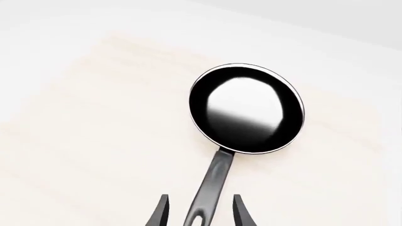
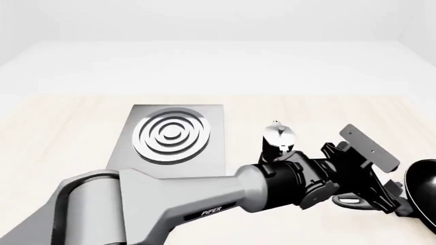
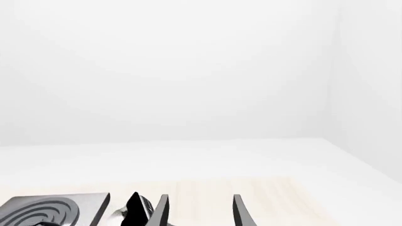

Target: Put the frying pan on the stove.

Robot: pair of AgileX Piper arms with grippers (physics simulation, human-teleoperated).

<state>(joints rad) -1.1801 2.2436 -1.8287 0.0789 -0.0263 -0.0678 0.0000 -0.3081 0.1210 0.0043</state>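
Observation:
The frying pan (image 1: 246,109), round, black and glossy inside, lies on the pale wooden table with its long dark grey handle (image 1: 212,181) pointing back at my left gripper (image 1: 202,209). That gripper is open, one finger on each side of the handle's end, with a gap on both sides. In the front view the left arm reaches across to the right, where only the rim of the frying pan (image 2: 424,190) shows at the picture's edge. The stove (image 2: 171,135), a grey plate with silver rings, lies left of centre. My right gripper (image 3: 199,212) is open and holds nothing.
A black-and-silver moka pot (image 2: 278,138) stands between the stove and the pan, just behind the left arm's wrist. The right wrist view shows the stove (image 3: 47,209) and moka pot (image 3: 135,209) low down, with a white wall behind.

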